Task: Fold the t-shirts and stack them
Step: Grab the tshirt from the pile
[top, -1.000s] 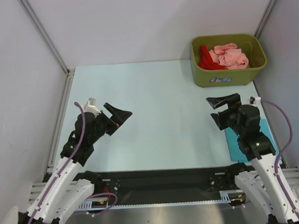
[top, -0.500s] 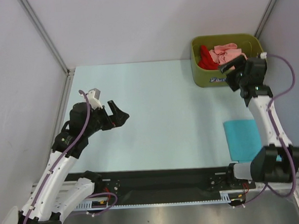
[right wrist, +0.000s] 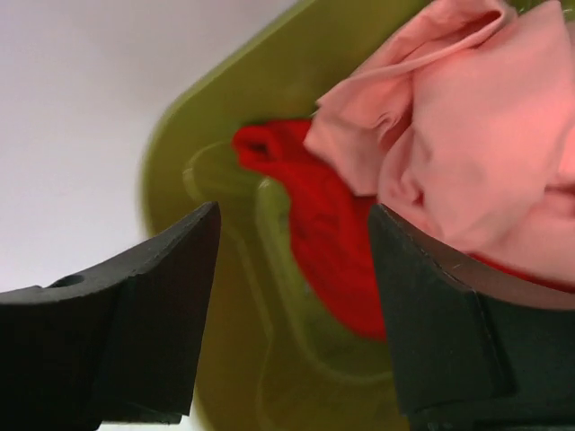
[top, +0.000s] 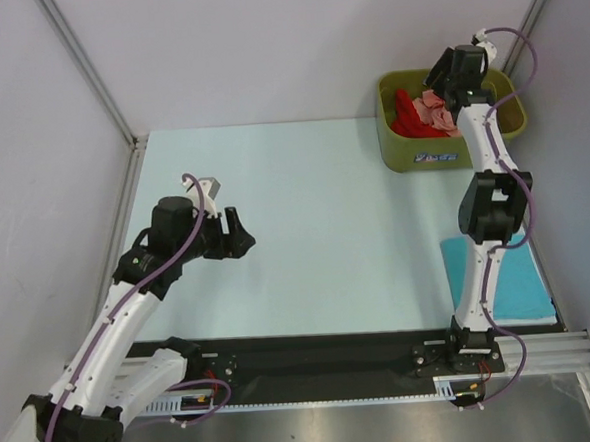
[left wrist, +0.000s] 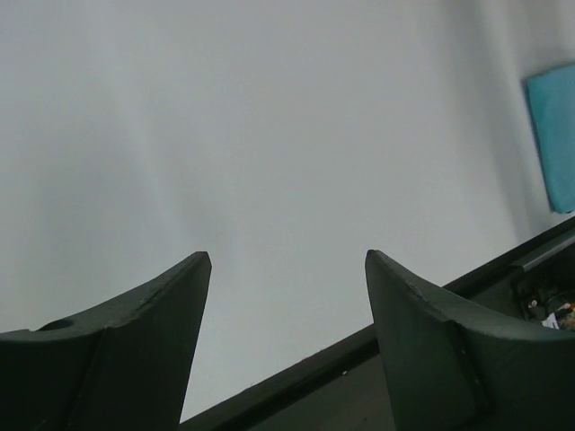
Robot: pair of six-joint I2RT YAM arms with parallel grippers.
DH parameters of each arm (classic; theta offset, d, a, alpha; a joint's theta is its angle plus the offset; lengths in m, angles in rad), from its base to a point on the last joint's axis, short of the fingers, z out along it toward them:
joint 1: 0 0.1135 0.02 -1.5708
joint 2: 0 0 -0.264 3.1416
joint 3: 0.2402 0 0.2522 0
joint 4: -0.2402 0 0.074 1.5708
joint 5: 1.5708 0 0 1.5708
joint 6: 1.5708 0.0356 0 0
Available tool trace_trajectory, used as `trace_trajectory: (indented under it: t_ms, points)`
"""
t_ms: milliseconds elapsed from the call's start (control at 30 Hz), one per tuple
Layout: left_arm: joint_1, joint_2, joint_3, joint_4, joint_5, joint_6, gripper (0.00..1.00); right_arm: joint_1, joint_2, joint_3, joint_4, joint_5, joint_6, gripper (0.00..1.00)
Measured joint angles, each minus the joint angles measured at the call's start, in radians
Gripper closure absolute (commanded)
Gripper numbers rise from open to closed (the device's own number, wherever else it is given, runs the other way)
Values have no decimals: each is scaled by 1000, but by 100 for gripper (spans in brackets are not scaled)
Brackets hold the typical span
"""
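while the right arm reaches out to the far right corner of the table (top: 334,209), the right gripper (right wrist: 295,208) hangs over the olive-green tub (top: 451,153) with its two fingers spread wide and nothing clasped between them. in the wrist view the gap between the fingers shows the tub's inner wall and the red t-shirt (right wrist: 332,269). the pink t-shirt (right wrist: 467,162) is bunched up just behind the tip of one finger; whether that finger touches the cloth i cannot tell. from above, both shirts sit crumpled inside the tub, the pink one (top: 436,105) toward the middle and on top, the red one (top: 407,122) pressed against the left wall, with the right gripper (top: 440,94) directly above them.

the turquoise t-shirt (top: 524,287) lies flat as a neat rectangle on the table at the near right edge, well apart from the tub, and the right arm's lower links cross over its left side.

the left gripper (top: 238,234) is held above the left half of the table, far from all three shirts. its fingers stand well apart and empty (left wrist: 287,256), with only bare table between them, and an edge of the turquoise t-shirt (left wrist: 555,135) shows off to the side.
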Motion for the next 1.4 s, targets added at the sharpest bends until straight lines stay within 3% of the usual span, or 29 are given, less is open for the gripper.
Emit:
trace_trajectory:
  t_ms: [167, 367, 567, 600, 733, 767, 800, 900, 1133, 1400]
  points:
    - [0, 39, 0, -11, -1, 36, 27, -2, 225, 193, -37, 81, -119, 26]
    - [-2, 66, 0, -13, -2, 71, 28, -21, 283, 195, -52, 153, -240, 27]
    - [-22, 113, 0, -15, -17, 98, 29, -30, 301, 201, -33, 205, -343, 36]
    - [-26, 117, 0, -17, -21, 101, 29, -30, 313, 207, -29, 211, -357, 43]
    - [-33, 127, 2, -28, -36, 106, 30, -29, 369, 233, -9, 227, -397, 55]
    - [-33, 127, 2, -29, -39, 106, 30, -29, 383, 237, -3, 230, -409, 62]
    - [-33, 127, 2, -31, -40, 106, 31, -29, 394, 243, 1, 234, -419, 76]
    - [-33, 127, 3, -35, -43, 106, 33, -24, 415, 279, 6, 257, -444, 99]
    - [-33, 131, 64, -40, -37, 95, 37, -15, 354, 335, 93, 331, -456, 100]
    - [-32, 45, 106, -18, -2, 39, 37, 58, 56, 422, 255, 319, -434, 100]
